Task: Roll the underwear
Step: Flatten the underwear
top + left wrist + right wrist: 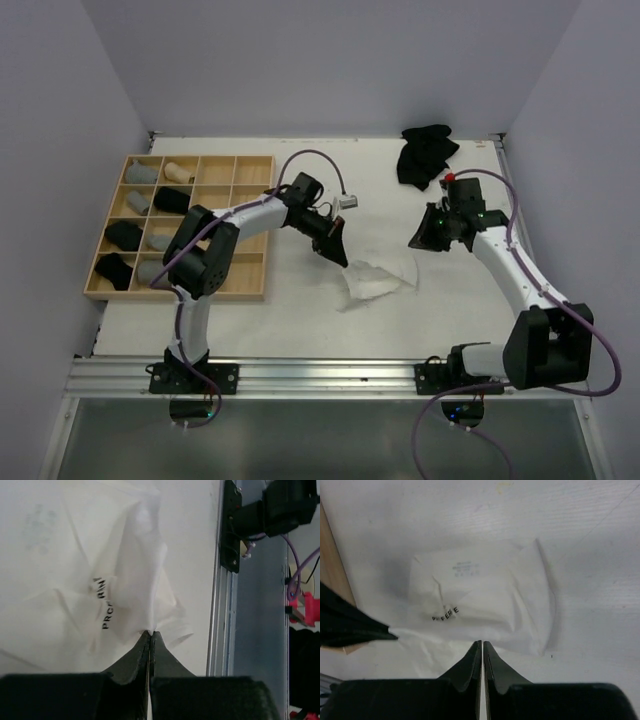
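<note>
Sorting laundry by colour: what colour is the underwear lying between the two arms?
White underwear, with a black-lettered tag; clearest from the right wrist.

The underwear (375,282) is thin, creased white cloth on a smooth matt table (300,320); left of it stands a pale bare-wood tray (215,157).

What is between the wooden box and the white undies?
The left gripper, pinched shut on the white underwear's edge, with bare table beside the wooden tray. The top view shows it.
</note>
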`<move>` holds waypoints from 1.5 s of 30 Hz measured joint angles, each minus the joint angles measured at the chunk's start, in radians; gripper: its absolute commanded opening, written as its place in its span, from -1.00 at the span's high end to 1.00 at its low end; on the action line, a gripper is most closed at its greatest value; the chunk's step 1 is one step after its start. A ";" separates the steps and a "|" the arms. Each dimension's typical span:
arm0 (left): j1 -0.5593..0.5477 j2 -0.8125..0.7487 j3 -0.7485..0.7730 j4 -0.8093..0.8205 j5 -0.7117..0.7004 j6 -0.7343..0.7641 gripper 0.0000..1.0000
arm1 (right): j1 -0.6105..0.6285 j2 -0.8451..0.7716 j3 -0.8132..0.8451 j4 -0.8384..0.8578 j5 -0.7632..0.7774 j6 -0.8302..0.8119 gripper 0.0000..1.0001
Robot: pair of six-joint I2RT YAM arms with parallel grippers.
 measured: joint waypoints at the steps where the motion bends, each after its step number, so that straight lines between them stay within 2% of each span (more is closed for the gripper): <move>1: 0.022 0.011 0.001 0.025 -0.011 -0.028 1.00 | 0.014 -0.021 -0.017 0.000 -0.007 0.003 0.87; 4: 0.073 0.039 0.006 0.074 -0.050 -0.090 1.00 | 0.068 -0.068 -0.063 0.003 -0.032 0.018 0.92; 10: 0.063 0.085 0.006 0.111 -0.092 -0.155 1.00 | 0.163 -0.063 -0.113 0.032 -0.054 0.043 0.88; 15: 0.054 0.089 0.006 0.118 -0.106 -0.162 0.99 | 0.212 0.015 -0.108 0.087 -0.053 0.058 0.86; 23: 0.054 0.089 0.000 0.118 -0.132 -0.162 0.90 | 0.313 0.196 -0.078 0.192 -0.054 0.093 0.69; 32: 0.055 0.089 -0.002 0.117 -0.141 -0.160 0.80 | 0.351 0.336 -0.023 0.257 -0.050 0.108 0.57; 39: 0.055 0.089 -0.002 0.117 -0.141 -0.157 0.78 | 0.368 0.367 -0.002 0.262 -0.043 0.107 0.46; 45: 0.056 0.089 -0.002 0.117 -0.141 -0.153 0.78 | 0.369 0.366 0.000 0.251 -0.041 0.103 0.45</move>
